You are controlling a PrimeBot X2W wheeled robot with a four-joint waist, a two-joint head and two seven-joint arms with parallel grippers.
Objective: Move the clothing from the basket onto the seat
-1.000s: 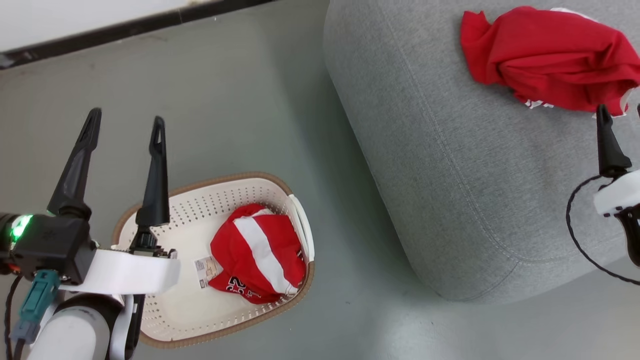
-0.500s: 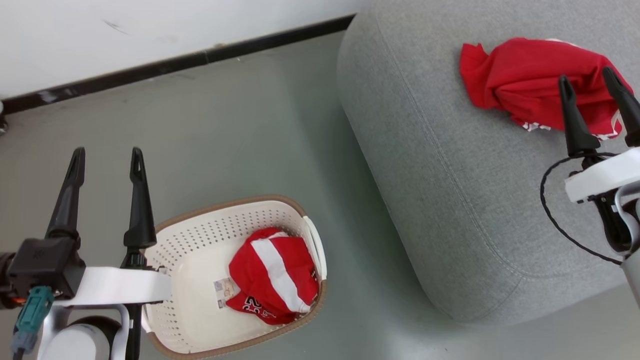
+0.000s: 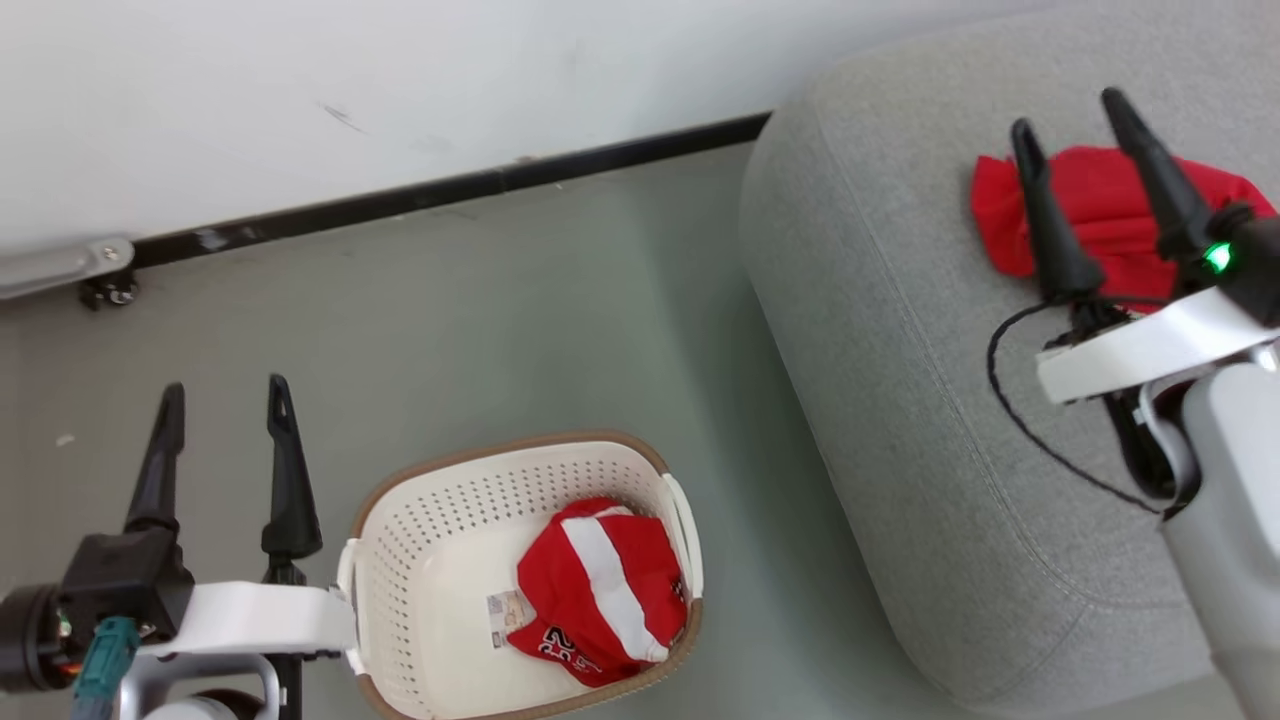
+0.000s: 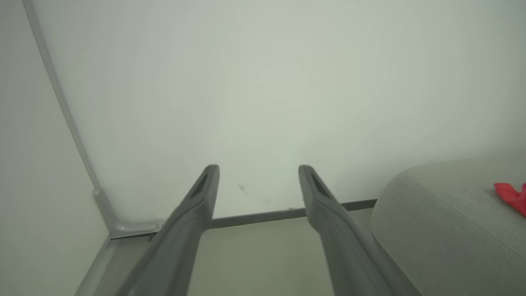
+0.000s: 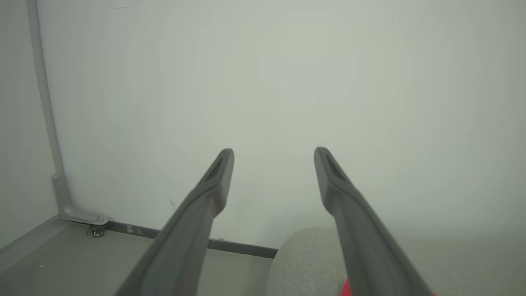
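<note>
Since a second ago the head camera has swung up, bringing more of the white wall (image 3: 400,100) and its dark baseboard (image 3: 450,190) into view. Against the seat (image 3: 900,350), the right gripper (image 3: 1067,110) has also travelled toward the far side. Then its tip sat at the near edge of the plain red garment (image 3: 1105,210); now its fingers cross in front of that garment. The left gripper (image 3: 227,386) earlier overlapped the left rim of the basket (image 3: 500,447) and now stands just left of it, over the grey floor (image 3: 550,330).

Both pairs of fingers are spread wide with nothing between them. The two wrist views look along the parted fingers toward the wall.

One piece of clothing, the plain red garment, lies crumpled on the far right part of the seat. How high the right gripper hangs above it cannot be told. A black cable (image 3: 1010,400) loops from the right wrist across the cushion. The other piece, the striped garment (image 3: 600,590), is bunched against the right wall inside the basket, with its broad white stripe up and dark print at its near edge. A small label (image 3: 505,607) lies on the basket floor just left of it. The basket stands on the floor, near and to the left of the seat, clear of it.
</note>
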